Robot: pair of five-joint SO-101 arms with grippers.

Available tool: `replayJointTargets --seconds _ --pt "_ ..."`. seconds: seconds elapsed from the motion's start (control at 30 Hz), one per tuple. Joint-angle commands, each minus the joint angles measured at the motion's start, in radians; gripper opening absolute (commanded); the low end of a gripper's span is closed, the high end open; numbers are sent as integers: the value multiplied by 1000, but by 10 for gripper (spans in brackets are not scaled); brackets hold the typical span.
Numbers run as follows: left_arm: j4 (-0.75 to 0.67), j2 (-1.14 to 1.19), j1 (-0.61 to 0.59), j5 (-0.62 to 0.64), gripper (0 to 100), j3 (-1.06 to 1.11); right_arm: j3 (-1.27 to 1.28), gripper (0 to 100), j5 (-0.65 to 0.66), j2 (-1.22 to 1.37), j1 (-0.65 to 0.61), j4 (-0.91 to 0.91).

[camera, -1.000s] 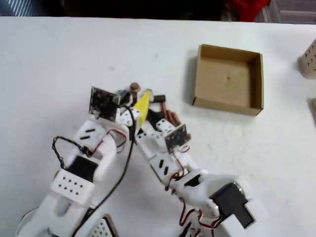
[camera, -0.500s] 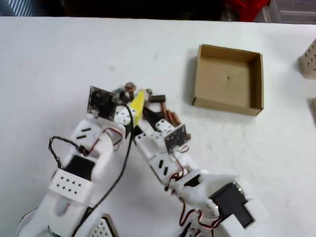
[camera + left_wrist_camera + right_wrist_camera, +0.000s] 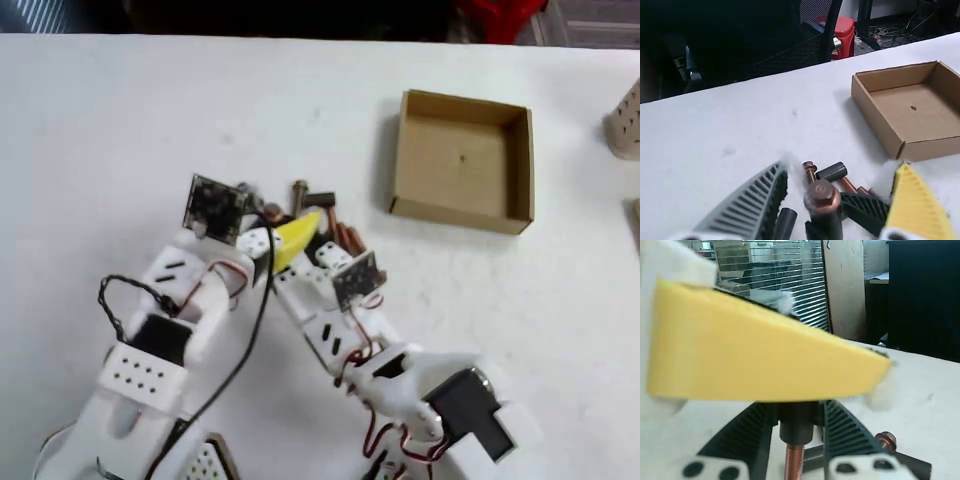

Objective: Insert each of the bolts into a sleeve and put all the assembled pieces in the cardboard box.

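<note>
Bolt seated in its sleeve, box not yet reached

The left gripper [image 3: 842, 172] stands wide open, its grey and yellow fingers on either side of a copper bolt [image 3: 822, 196] without touching it. The bolt sits head-up in a dark sleeve [image 3: 797, 434], threads poking out below. The right gripper [image 3: 798, 424] is clamped on that sleeve above the surface [image 3: 120, 110], with a loose sleeve [image 3: 831, 171] and a loose bolt [image 3: 810, 167] lying just beside it. The cardboard box [image 3: 455, 215] stands well apart, farther right. Only the sleeve looks gripped, so tipping it on the way over would probably let the bolt slide out. The yellow finger crosses close to the right gripper, so lifting now could knock the two together.
</note>
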Motion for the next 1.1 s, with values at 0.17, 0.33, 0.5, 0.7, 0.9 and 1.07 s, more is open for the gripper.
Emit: replayJointTargets --seconds 0.17,0.33,0.5,0.7,0.9,1.07 --pt "66 -19 -113 -11 262 -84 -12 16 12 -13 45 -28" --pt "163 -19 -166 -11 84 -109 -12 16 11 -13 74 -27" --pt "276 -18 -203 -3 31 -57 -14 16 9 -15 111 -27" --pt "278 -18 -259 91 24 3 6 16 8 -102 151 53" --pt "282 -12 -266 117 24 9 9 16 -86 -378 266 369" --pt "284 -10 -262 115 24 43 -114 16 -144 -641 369 906"
